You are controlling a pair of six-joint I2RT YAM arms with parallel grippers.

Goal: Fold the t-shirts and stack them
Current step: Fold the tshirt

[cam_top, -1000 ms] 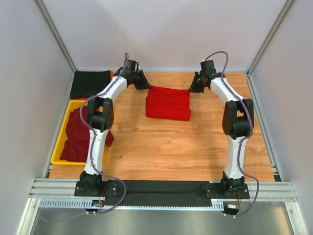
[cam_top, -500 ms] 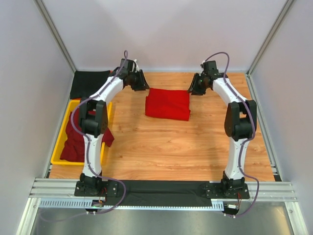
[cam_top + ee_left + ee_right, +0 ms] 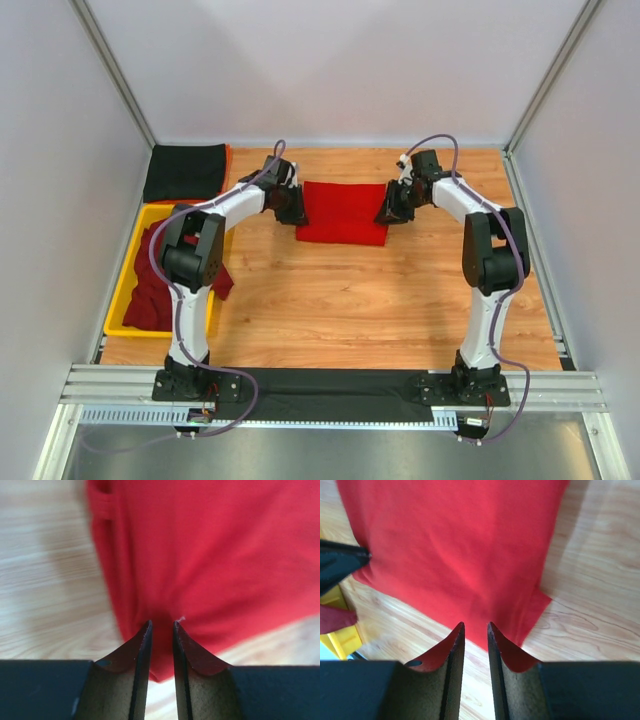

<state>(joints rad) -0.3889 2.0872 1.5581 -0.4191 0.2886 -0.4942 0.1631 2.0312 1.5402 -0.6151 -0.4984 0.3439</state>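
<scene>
A bright red t-shirt (image 3: 345, 212) lies folded into a rectangle on the wooden table, at the far middle. My left gripper (image 3: 292, 207) is low at its left edge and my right gripper (image 3: 390, 212) is low at its right edge. In the left wrist view the fingertips of the left gripper (image 3: 162, 624) stand a narrow gap apart over the edge of the red cloth (image 3: 215, 555), with nothing between them. In the right wrist view the right gripper (image 3: 475, 625) is also slightly open and empty at the edge of the red shirt (image 3: 455, 545). A black t-shirt (image 3: 185, 172) lies folded at the far left.
A yellow tray (image 3: 118, 300) at the left edge holds dark maroon t-shirts (image 3: 160, 275), one hanging over its right rim. Grey walls close in the table at the back and sides. The left gripper's finger (image 3: 340, 562) shows at the left of the right wrist view.
Both grippers have moved from the far corners of the red t-shirt nearer and down, close to its near left and near right corners. The shirt stays flat.
</scene>
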